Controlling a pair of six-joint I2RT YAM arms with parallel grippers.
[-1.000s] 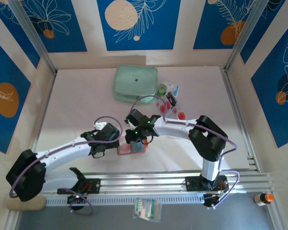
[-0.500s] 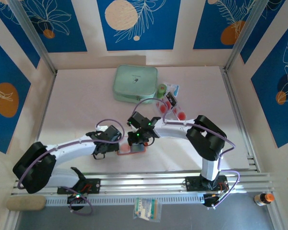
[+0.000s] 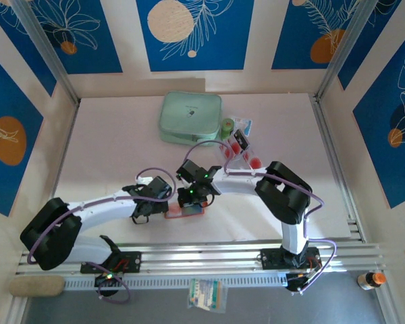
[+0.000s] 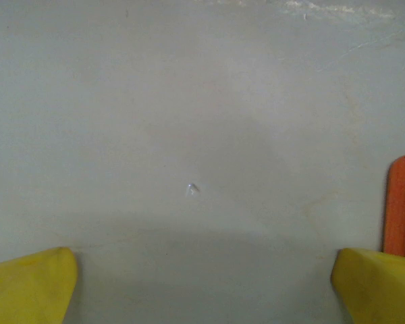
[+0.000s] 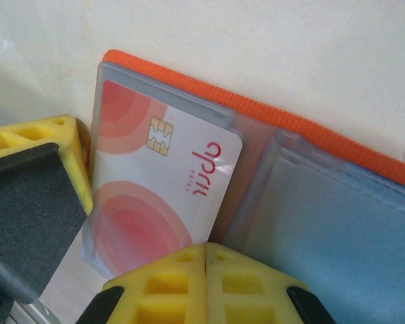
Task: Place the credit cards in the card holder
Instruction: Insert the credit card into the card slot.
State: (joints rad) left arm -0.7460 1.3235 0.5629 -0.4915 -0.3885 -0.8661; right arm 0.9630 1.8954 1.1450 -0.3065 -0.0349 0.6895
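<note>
Ahead of right jaws, card holder [image 5: 337, 223]

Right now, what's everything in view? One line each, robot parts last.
table: 1, pale pink, under everything
zip case: 1, mint green, far middle
small roll: 1, green, right of the case
clear tray: 1, see-through, beside the roll
loose cards: several, pale with red circles, near the tray; count unclear
card holder: 1, orange, grey pockets, open, near middle
card: 1, white with pink-red circles, in the holder's clear pocket
packet: 1, white-green, front edge
bottle: 1, orange, near right corner
pad: 1, beige, near left corner
left hand: yellow fingers, open, beside the holder
right hand: yellow fingers, shut, at the card's edge
</note>
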